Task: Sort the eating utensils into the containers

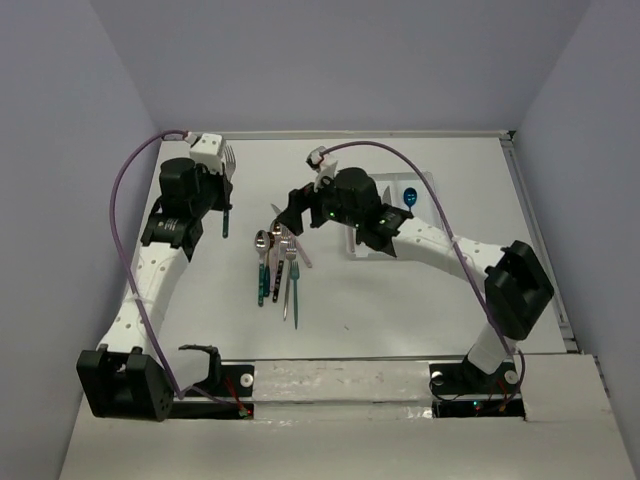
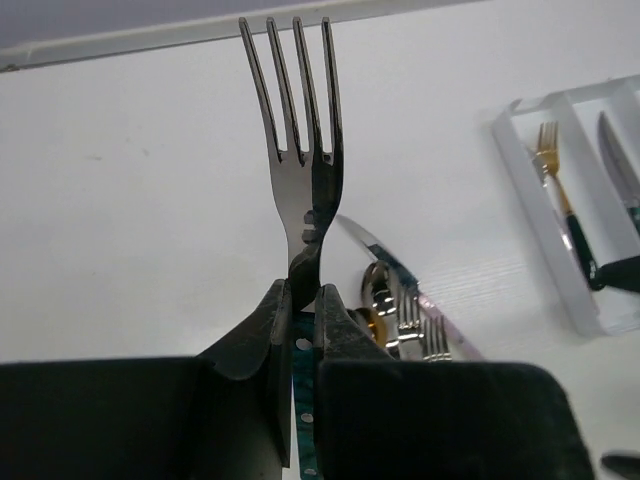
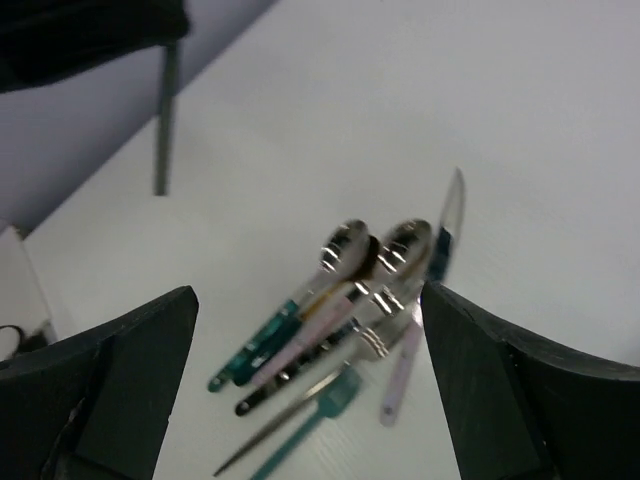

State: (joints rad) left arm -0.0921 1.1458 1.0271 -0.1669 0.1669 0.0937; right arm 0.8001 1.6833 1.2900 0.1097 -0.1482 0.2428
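Note:
My left gripper (image 2: 302,300) is shut on the neck of a fork (image 2: 300,170), which points tines up; its teal handle shows between the fingers. From above, that fork (image 1: 228,160) hangs over the table's far left in the left gripper (image 1: 222,193). Wide open and holding nothing, my right gripper (image 3: 305,295) hovers above a pile of utensils (image 3: 340,310): spoons, forks and a knife with teal, pink and black handles. In the top view the right gripper (image 1: 286,217) is over the far end of that pile (image 1: 275,265). The white tray (image 2: 560,250) holds a gold fork (image 2: 555,175) and a knife (image 2: 622,165).
The right arm covers most of the tray (image 1: 356,247) in the top view. A blue spoon (image 1: 408,196) lies just behind the arm. A raised edge runs along the table's right side (image 1: 540,250). The left arm's dark body (image 3: 90,35) fills the upper left of the right wrist view.

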